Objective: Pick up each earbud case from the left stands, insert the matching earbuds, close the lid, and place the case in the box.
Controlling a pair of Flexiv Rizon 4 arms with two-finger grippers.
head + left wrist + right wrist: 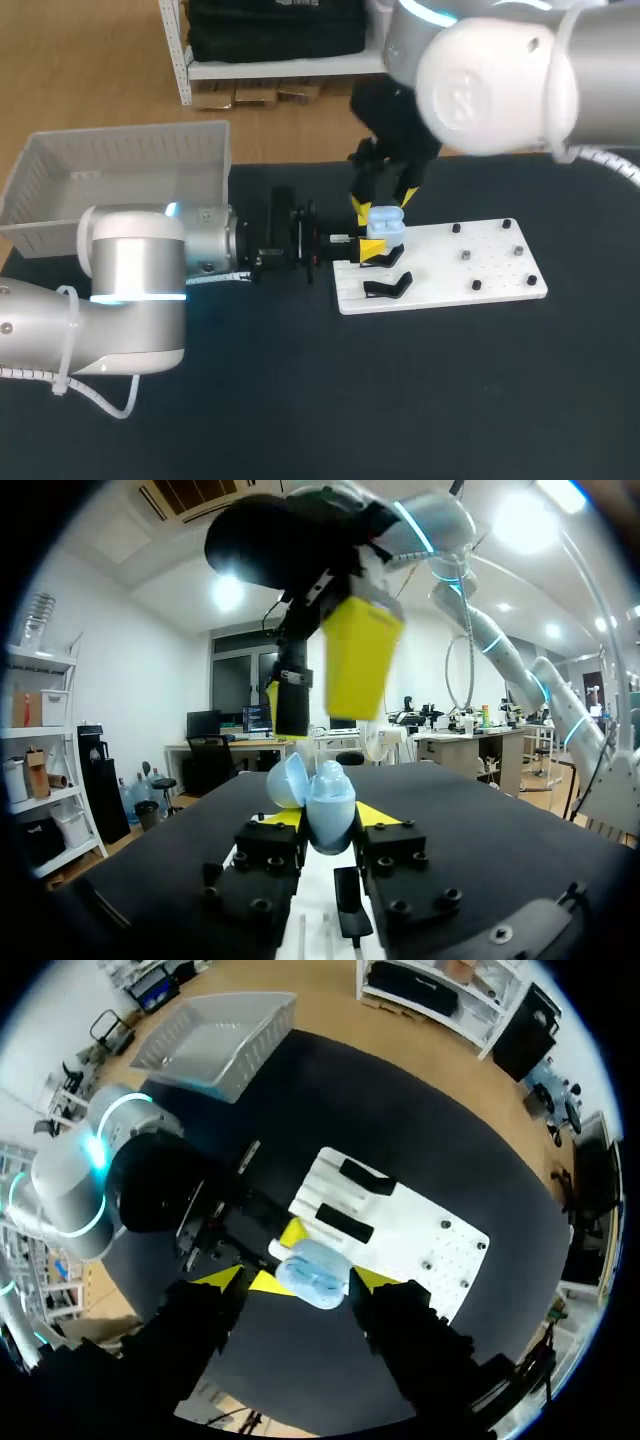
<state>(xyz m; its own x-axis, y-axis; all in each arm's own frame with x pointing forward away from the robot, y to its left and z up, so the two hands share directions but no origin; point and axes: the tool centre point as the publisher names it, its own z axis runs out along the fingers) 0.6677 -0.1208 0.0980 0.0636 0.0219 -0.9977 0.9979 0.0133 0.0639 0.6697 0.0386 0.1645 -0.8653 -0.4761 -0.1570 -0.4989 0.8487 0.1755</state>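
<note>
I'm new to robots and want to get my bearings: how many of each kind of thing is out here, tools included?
Light-blue earbud case: 1
Black stands: 2
White board: 1
White box: 1
Tools: 2, left tool and right tool
Total: 7

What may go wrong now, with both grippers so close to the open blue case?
1. The right gripper hangs just above the open case held by the left gripper; coming down off-centre, it might strike the lid or the left fingers.
2. The case seems gripped only low down, so a push from above could tilt it.
</note>
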